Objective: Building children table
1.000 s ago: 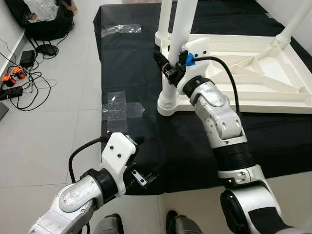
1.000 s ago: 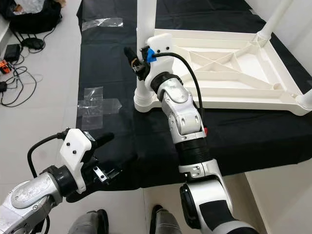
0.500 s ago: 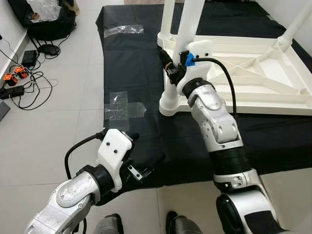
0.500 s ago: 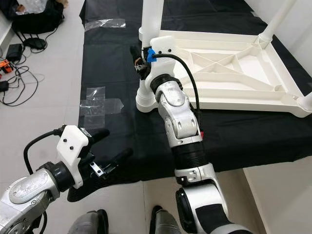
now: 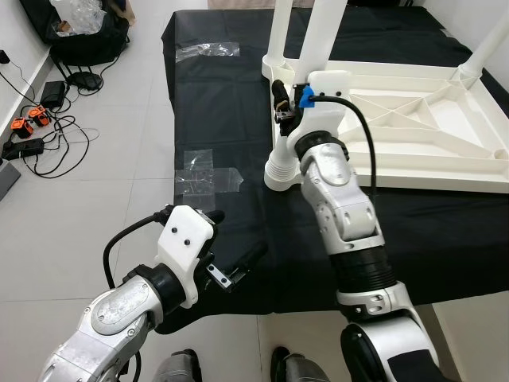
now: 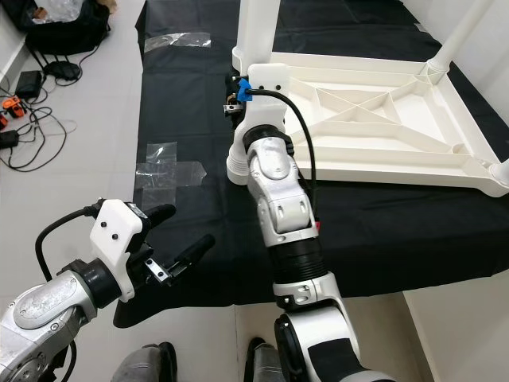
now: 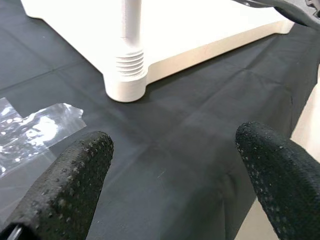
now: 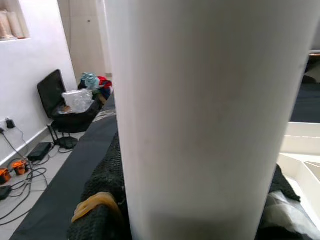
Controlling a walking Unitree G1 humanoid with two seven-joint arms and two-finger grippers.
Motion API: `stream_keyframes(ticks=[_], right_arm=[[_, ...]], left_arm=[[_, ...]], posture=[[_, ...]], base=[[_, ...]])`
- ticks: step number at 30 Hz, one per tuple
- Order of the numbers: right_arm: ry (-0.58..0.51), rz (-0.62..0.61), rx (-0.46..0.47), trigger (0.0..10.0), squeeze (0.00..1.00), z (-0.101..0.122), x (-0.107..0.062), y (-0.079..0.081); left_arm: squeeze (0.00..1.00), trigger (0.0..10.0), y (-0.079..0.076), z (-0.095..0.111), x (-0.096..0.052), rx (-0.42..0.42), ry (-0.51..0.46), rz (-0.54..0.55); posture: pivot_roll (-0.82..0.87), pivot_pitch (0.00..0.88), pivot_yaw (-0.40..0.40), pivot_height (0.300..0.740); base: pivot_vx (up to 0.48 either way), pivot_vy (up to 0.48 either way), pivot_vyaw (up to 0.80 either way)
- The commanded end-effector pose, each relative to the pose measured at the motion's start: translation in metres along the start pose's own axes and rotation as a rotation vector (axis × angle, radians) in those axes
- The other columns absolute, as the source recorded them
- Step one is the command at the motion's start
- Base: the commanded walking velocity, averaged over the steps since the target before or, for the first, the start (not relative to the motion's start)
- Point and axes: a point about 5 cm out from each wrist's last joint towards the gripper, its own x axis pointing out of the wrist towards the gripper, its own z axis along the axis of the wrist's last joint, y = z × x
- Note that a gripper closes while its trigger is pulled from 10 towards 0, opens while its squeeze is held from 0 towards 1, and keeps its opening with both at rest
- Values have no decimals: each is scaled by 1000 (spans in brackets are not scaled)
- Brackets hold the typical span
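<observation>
A white children's table (image 5: 413, 135) lies upside down on a black cloth (image 5: 215, 111), its legs pointing up. My right gripper (image 5: 282, 107) is shut on the near-left table leg (image 5: 322, 32), a little above its threaded base (image 5: 280, 171). In the right wrist view the white leg (image 8: 205, 115) stands between the black fingers (image 8: 102, 200). My left gripper (image 5: 232, 237) hovers open over the cloth's near edge, holding nothing. Past its two fingertips (image 7: 65, 185) the left wrist view shows the same leg base (image 7: 125, 75).
Clear plastic wrap (image 5: 203, 171) lies at the cloth's left edge, with another piece (image 5: 207, 49) farther back. Cables and orange plugs (image 5: 32, 131) and a black bag (image 5: 79, 32) sit on the tiled floor at the left. My feet (image 5: 179, 366) stand at the cloth's front edge.
The camera has shifted a little. My left gripper has swung slightly forward over the cloth, its fingers still spread. My right gripper stays on the table leg.
</observation>
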Motion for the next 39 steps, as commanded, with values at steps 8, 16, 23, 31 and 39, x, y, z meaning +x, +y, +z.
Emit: stream_keyframes(ticks=[8, 16, 23, 31, 39], right_arm=[[319, -310, -52, 10000, 0, -69, -22, -19], [302, -383, -11, 10000, 0, -69, -24, -11], [271, -561, -20, 10000, 0, -65, -25, -14], [273, -815, -68, 10000, 0, -65, -33, -18], [318, -993, -99, 10000, 0, -69, -38, -32]], left_arm=[[0, 10000, -1, -4, 3, -8, 7, -3], [0, 10000, -1, -3, 4, -10, 4, -2], [0, 10000, -2, -4, 4, -15, 4, -1], [0, 10000, -2, -4, 5, -11, 0, 3], [0, 10000, -2, -5, 4, -10, 2, 4]], posture=[[87, 255, -68, 740], [87, 255, -72, 740], [87, 255, -74, 740], [89, 251, -78, 740], [96, 246, -79, 740]], base=[[0, 0, 0], [0, 0, 0], [0, 0, 0], [0, 0, 0], [0, 0, 0]])
